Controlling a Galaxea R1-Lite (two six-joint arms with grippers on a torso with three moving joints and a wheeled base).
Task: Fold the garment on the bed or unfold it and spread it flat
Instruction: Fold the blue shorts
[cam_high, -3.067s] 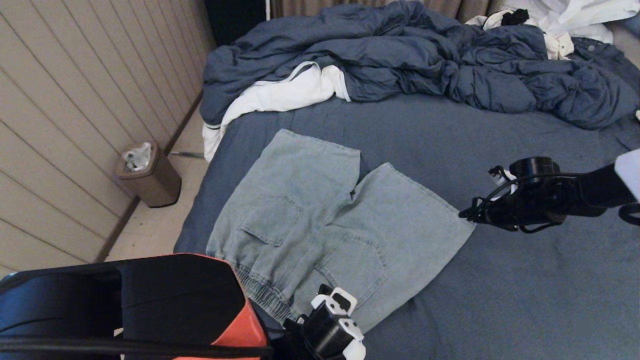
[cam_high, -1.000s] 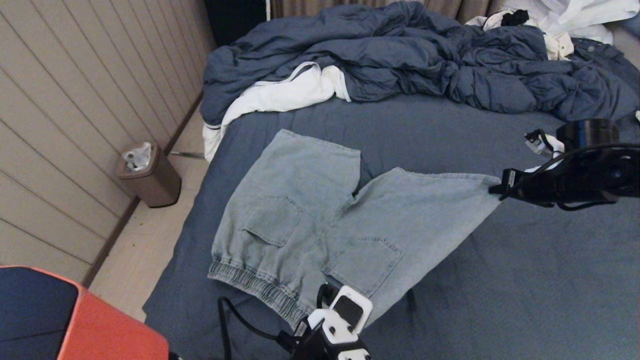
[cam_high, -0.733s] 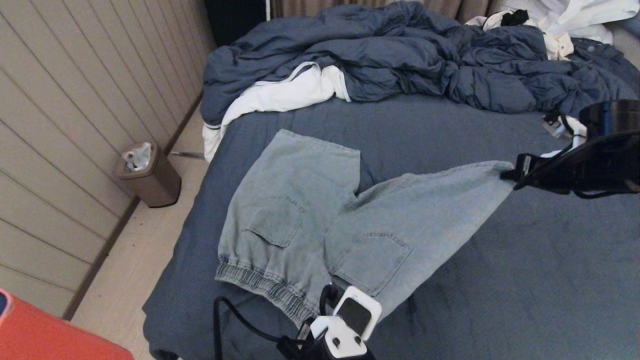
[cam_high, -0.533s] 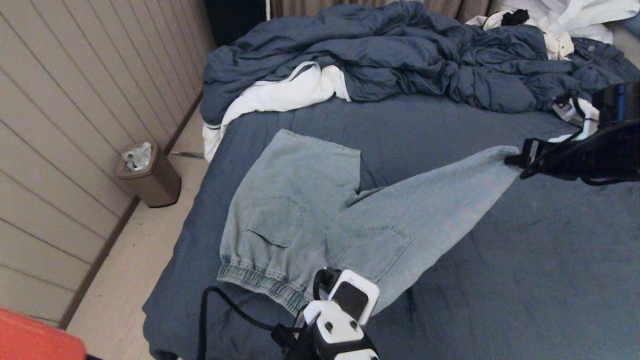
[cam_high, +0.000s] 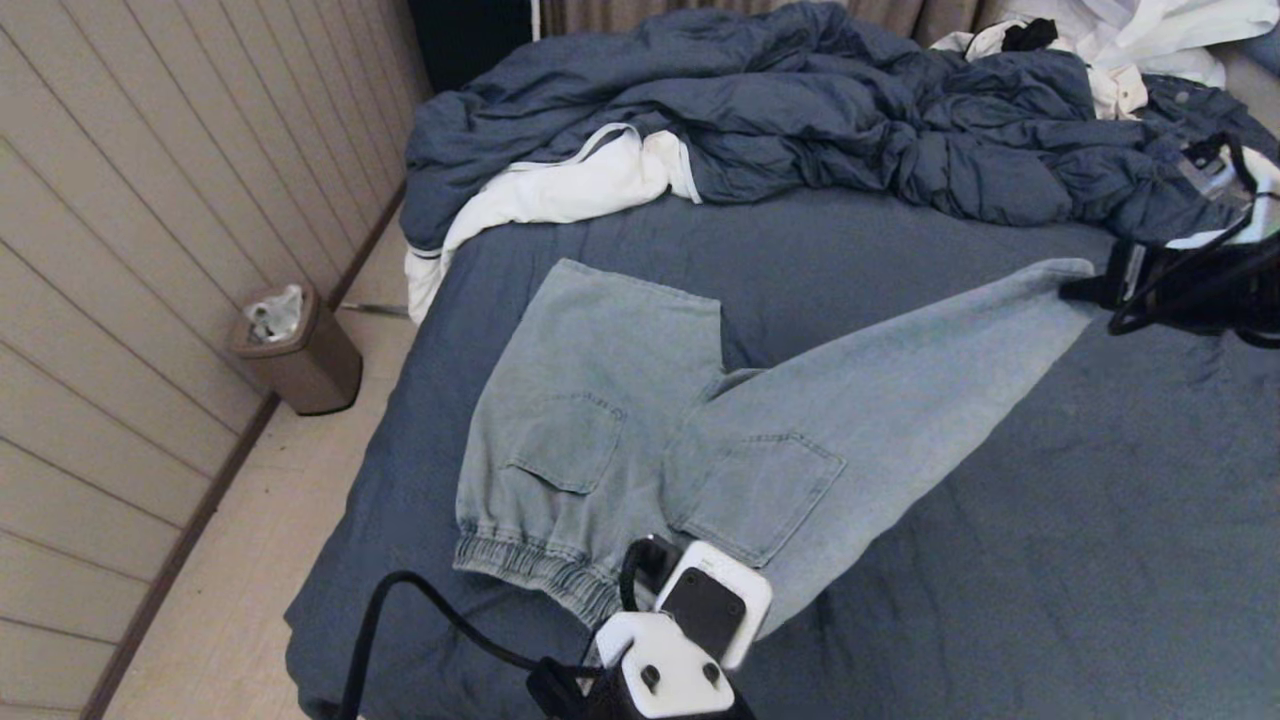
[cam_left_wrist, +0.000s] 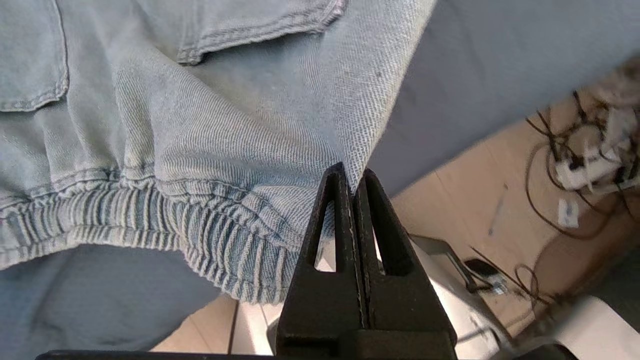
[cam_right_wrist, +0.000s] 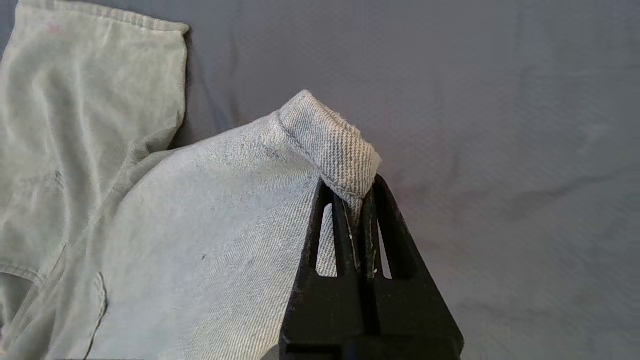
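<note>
The shorts (cam_high: 690, 430) lie back-side up on the bed (cam_high: 1000, 560), filling the centre of the head view, with the waistband toward the lower middle of the frame and the legs reaching toward the upper part. They are pinched at two opposite ends. The left gripper (cam_left_wrist: 354, 175) sits at the bottom centre of the head view, its fingers closed on the side edge of the shorts right where it meets the gathered waistband. The right gripper (cam_right_wrist: 359, 200) is at the right edge of the head view, just above mid-height, fingers clamped on the hem corner of the right leg, which folds over their tips.

The relation that matters is the line between those two grips: it runs diagonally from bottom centre up to the right edge, and the right leg is drawn out along it as a long, taut, lifted panel, its outer seam forming a straight edge. The other leg (cam_high: 620, 330) lies flat on the sheet, pointing toward the upper left of centre, so the two legs splay apart from the crotch.

In my judgement, a fold would carry the held panel across toward the flat leg on the left of the frame, while spreading would call for lowering the held corner onto the sheet.
</note>
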